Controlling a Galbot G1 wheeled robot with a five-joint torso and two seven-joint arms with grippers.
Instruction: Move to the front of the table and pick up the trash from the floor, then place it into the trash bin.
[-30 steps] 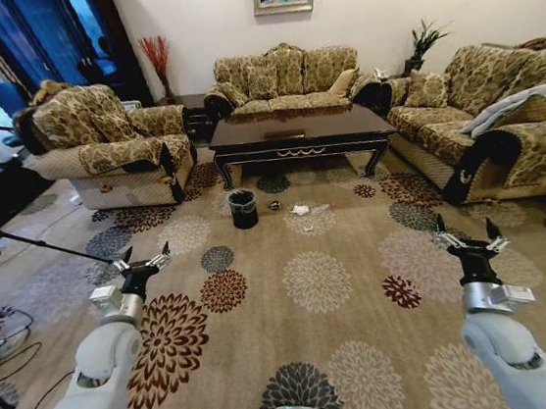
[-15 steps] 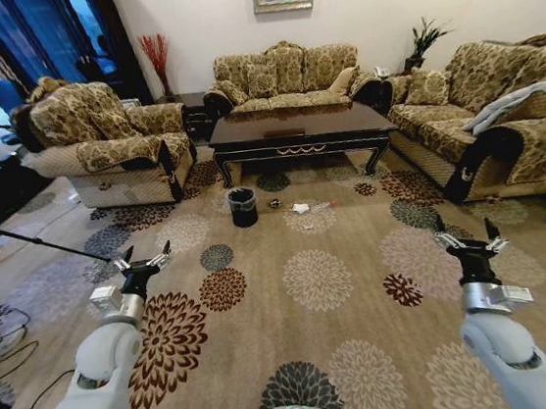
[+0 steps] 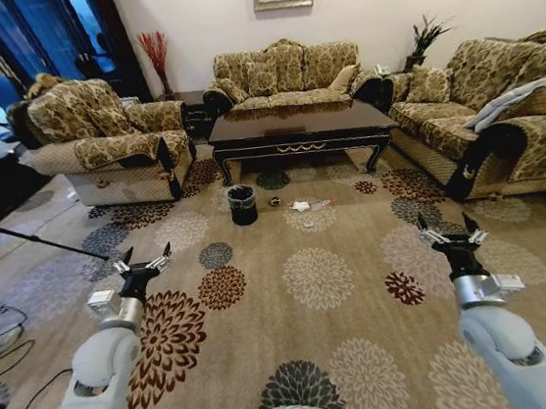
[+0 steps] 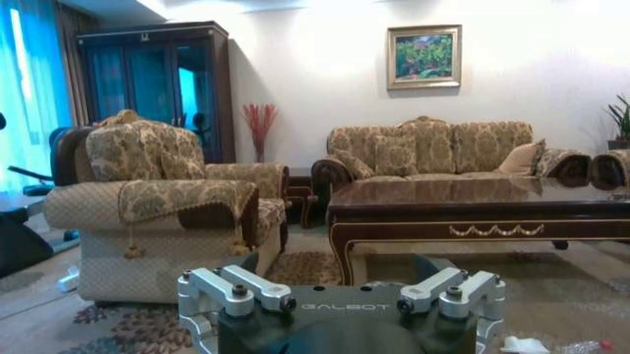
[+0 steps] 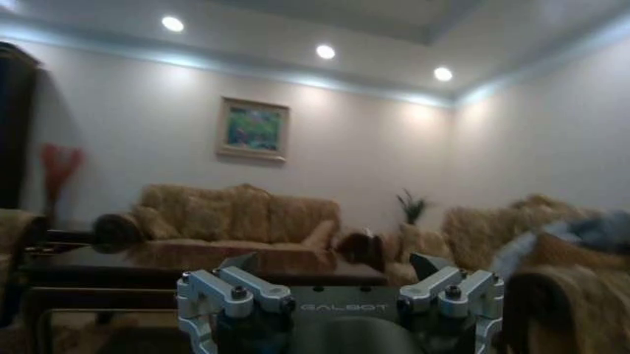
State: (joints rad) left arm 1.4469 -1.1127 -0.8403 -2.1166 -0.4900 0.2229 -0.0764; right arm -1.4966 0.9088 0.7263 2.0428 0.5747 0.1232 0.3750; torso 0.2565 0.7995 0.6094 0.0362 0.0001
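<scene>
The dark glossy table (image 3: 299, 128) stands far ahead between the sofas; it also appears in the left wrist view as the table (image 4: 473, 215) and in the right wrist view as the table (image 5: 197, 267). On the patterned floor (image 3: 311, 279) in front of it lies the trash: crumpled white paper (image 3: 300, 206), a clear bottle (image 3: 320, 205), a dark round piece (image 3: 275, 202) and a white scrap (image 3: 307, 226). The black trash bin (image 3: 243, 206) stands just left of them. My left gripper (image 3: 142, 260) and right gripper (image 3: 451, 234) hover open and empty, well short of the trash.
An armchair (image 3: 113, 144) sits to the left, a sofa (image 3: 283, 75) behind the table and another sofa (image 3: 499, 110) to the right. Tripod legs and cables (image 3: 2, 334) lie at the left edge. Open carpet stretches between me and the trash.
The right gripper has shifted a little to the left and up. The left gripper and the trash have held still; the view has barely shifted.
</scene>
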